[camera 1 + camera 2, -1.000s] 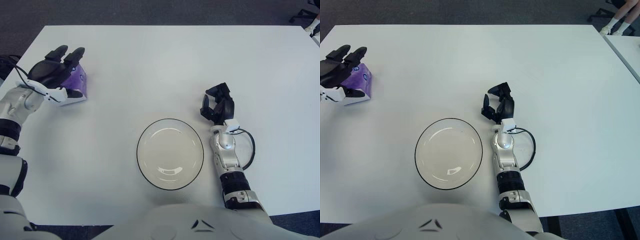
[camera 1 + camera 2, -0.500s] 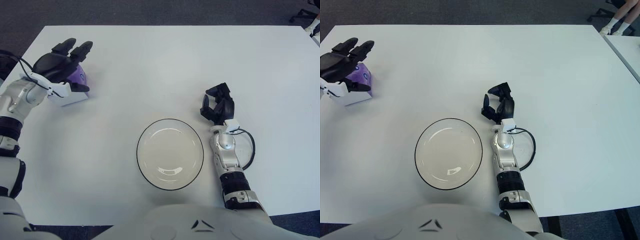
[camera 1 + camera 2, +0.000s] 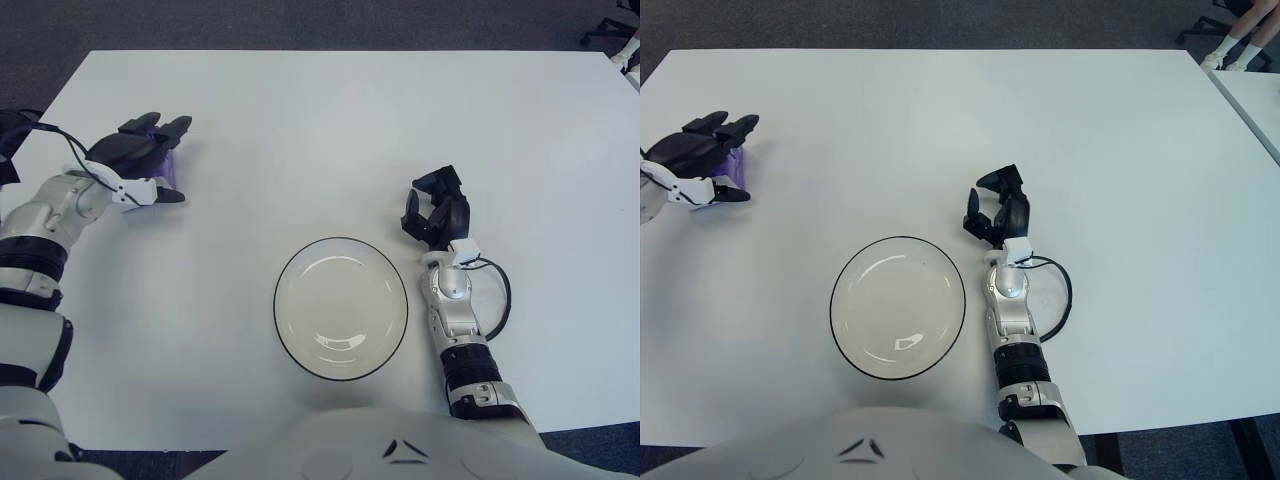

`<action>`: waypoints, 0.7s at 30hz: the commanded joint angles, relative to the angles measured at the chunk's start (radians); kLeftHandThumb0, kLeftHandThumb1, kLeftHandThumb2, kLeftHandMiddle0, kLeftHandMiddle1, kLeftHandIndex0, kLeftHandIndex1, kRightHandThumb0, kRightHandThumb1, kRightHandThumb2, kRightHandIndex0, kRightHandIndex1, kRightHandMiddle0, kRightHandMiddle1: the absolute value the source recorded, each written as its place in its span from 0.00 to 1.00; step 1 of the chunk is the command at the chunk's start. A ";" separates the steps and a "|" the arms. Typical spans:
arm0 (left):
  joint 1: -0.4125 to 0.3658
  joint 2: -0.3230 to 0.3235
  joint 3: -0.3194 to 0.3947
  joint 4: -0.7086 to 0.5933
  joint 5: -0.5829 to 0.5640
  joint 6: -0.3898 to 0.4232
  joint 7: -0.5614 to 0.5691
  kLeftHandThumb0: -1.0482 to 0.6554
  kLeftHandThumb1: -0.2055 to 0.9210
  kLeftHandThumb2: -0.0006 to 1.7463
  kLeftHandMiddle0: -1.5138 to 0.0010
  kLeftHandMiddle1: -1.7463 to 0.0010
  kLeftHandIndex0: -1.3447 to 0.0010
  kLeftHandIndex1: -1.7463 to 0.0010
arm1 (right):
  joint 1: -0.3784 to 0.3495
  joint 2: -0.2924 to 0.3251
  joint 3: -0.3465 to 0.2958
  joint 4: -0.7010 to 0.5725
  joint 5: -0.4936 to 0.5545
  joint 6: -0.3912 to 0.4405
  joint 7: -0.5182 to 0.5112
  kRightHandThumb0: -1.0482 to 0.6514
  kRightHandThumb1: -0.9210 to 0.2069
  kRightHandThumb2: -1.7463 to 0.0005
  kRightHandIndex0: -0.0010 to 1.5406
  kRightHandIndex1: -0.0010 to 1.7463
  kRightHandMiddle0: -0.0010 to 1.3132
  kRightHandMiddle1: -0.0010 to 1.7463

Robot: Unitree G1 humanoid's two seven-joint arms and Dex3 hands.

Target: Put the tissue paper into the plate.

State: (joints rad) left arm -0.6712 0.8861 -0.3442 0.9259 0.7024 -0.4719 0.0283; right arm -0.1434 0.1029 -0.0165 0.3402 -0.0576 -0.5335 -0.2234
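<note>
Closest to the camera, a round white plate point(image 3: 340, 307) with a dark rim is seen sitting on the white table point(image 3: 330, 120), a bit toward the near edge and roughly centered. Just beside it on the right, the right hand point(image 3: 436, 215) is shown idle, with its black fingers curled loosely inward and nothing held in them; a black cable point(image 3: 494, 297) is looped next to its silver forearm. Further back and way over on the left side of the table, well apart from the plate, the left hand point(image 3: 140, 152) is stretched out flat over the tissue paper point(image 3: 168, 166), which is a purple pack, mostly hidden under the palm, with only a sliver of purple showing at the right side of the hand. The fingers point(image 3: 728, 127) are laid out pretty straight over the top and the thumb is stuck out low on the near side, so the pack looks covered rather than squeezed; whether it's actually gripped can't be made out. The plate has nothing in it.
</note>
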 commanded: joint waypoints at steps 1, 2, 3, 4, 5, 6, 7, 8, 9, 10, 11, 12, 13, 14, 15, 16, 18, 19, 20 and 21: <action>-0.037 -0.027 -0.031 0.084 0.025 0.012 -0.007 0.00 0.79 0.30 1.00 1.00 1.00 1.00 | 0.162 -0.019 -0.025 0.119 0.003 0.006 0.006 0.37 0.33 0.41 0.40 0.87 0.33 1.00; -0.043 -0.034 -0.035 0.105 0.025 0.014 -0.006 0.00 0.79 0.30 1.00 1.00 1.00 1.00 | 0.163 -0.019 -0.026 0.117 0.004 0.007 0.007 0.37 0.33 0.41 0.40 0.87 0.33 1.00; -0.048 -0.040 -0.038 0.121 0.025 0.014 -0.005 0.00 0.79 0.30 1.00 1.00 1.00 1.00 | 0.164 -0.019 -0.026 0.116 0.005 0.008 0.008 0.37 0.33 0.41 0.40 0.87 0.33 1.00; -0.052 -0.047 -0.039 0.144 0.024 0.017 0.000 0.00 0.79 0.30 1.00 1.00 1.00 1.00 | 0.164 -0.019 -0.027 0.115 0.005 0.010 0.008 0.37 0.33 0.41 0.40 0.87 0.33 1.00; -0.056 -0.053 -0.041 0.160 0.023 0.018 0.004 0.00 0.78 0.30 1.00 1.00 1.00 1.00 | 0.164 -0.019 -0.027 0.114 0.005 0.010 0.008 0.37 0.33 0.41 0.40 0.87 0.33 1.00; -0.058 -0.060 -0.041 0.184 0.020 0.023 0.010 0.00 0.78 0.30 1.00 1.00 1.00 1.00 | 0.164 -0.019 -0.027 0.114 0.004 0.010 0.008 0.37 0.33 0.41 0.40 0.87 0.33 1.00; -0.059 -0.066 -0.041 0.201 0.018 0.025 0.014 0.00 0.77 0.30 1.00 1.00 1.00 1.00 | 0.165 -0.020 -0.028 0.113 0.003 0.010 0.008 0.37 0.33 0.41 0.40 0.87 0.33 1.00; -0.061 -0.072 -0.040 0.219 0.012 0.029 0.012 0.00 0.76 0.29 1.00 1.00 1.00 1.00 | 0.166 -0.022 -0.028 0.113 0.002 0.009 0.009 0.38 0.32 0.41 0.40 0.87 0.32 1.00; -0.064 -0.077 -0.040 0.233 0.008 0.031 0.010 0.00 0.75 0.29 1.00 1.00 1.00 1.00 | 0.166 -0.023 -0.028 0.113 0.002 0.008 0.010 0.38 0.32 0.42 0.40 0.87 0.32 1.00; -0.069 -0.079 -0.040 0.241 0.005 0.032 0.005 0.00 0.75 0.29 1.00 1.00 1.00 1.00 | 0.166 -0.024 -0.028 0.113 0.001 0.008 0.011 0.38 0.32 0.42 0.40 0.87 0.32 1.00; -0.074 -0.082 -0.040 0.248 0.002 0.034 -0.002 0.00 0.74 0.29 1.00 1.00 1.00 1.00 | 0.166 -0.026 -0.028 0.113 0.000 0.008 0.011 0.38 0.32 0.42 0.40 0.87 0.32 1.00; -0.078 -0.084 -0.041 0.254 0.001 0.035 -0.006 0.00 0.74 0.29 1.00 1.00 1.00 1.00 | 0.166 -0.026 -0.028 0.113 -0.001 0.008 0.011 0.38 0.32 0.42 0.40 0.87 0.32 1.00; -0.081 -0.085 -0.042 0.258 0.000 0.035 -0.007 0.00 0.74 0.29 1.00 1.00 1.00 1.00 | 0.166 -0.027 -0.028 0.112 -0.001 0.008 0.011 0.38 0.32 0.42 0.40 0.87 0.32 1.00; -0.085 -0.089 -0.042 0.267 -0.001 0.040 -0.012 0.00 0.74 0.29 1.00 1.00 1.00 1.00 | 0.166 -0.028 -0.028 0.113 -0.004 0.008 0.008 0.38 0.32 0.42 0.40 0.87 0.32 1.00; -0.088 -0.092 -0.043 0.274 -0.003 0.043 -0.014 0.00 0.74 0.30 1.00 1.00 1.00 1.00 | 0.166 -0.028 -0.028 0.113 -0.006 0.007 0.007 0.38 0.32 0.42 0.40 0.87 0.32 1.00; -0.089 -0.097 -0.043 0.283 -0.006 0.047 -0.016 0.00 0.74 0.30 1.00 1.00 1.00 1.00 | 0.166 -0.029 -0.029 0.112 -0.007 0.008 0.005 0.38 0.32 0.42 0.40 0.87 0.32 1.00; -0.088 -0.109 -0.033 0.299 -0.025 0.054 -0.028 0.00 0.74 0.30 1.00 1.00 1.00 1.00 | 0.166 -0.030 -0.030 0.111 -0.007 0.009 0.004 0.38 0.32 0.42 0.40 0.87 0.32 1.00; -0.088 -0.113 -0.028 0.305 -0.036 0.055 -0.035 0.00 0.73 0.30 1.00 1.00 1.00 1.00 | 0.166 -0.030 -0.031 0.110 -0.007 0.010 0.004 0.38 0.32 0.42 0.40 0.87 0.32 1.00; -0.088 -0.115 -0.026 0.308 -0.043 0.056 -0.039 0.00 0.73 0.30 1.00 1.00 1.00 1.00 | 0.166 -0.030 -0.031 0.110 -0.006 0.011 0.004 0.38 0.32 0.42 0.41 0.87 0.32 1.00; -0.088 -0.117 -0.023 0.311 -0.052 0.056 -0.045 0.00 0.72 0.30 1.00 1.00 1.00 1.00 | 0.165 -0.029 -0.032 0.109 -0.005 0.011 0.003 0.38 0.32 0.42 0.41 0.88 0.32 1.00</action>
State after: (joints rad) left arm -0.7987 0.7978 -0.3673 1.1818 0.6688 -0.4402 0.0464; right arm -0.1395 0.1029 -0.0173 0.3323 -0.0588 -0.5319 -0.2195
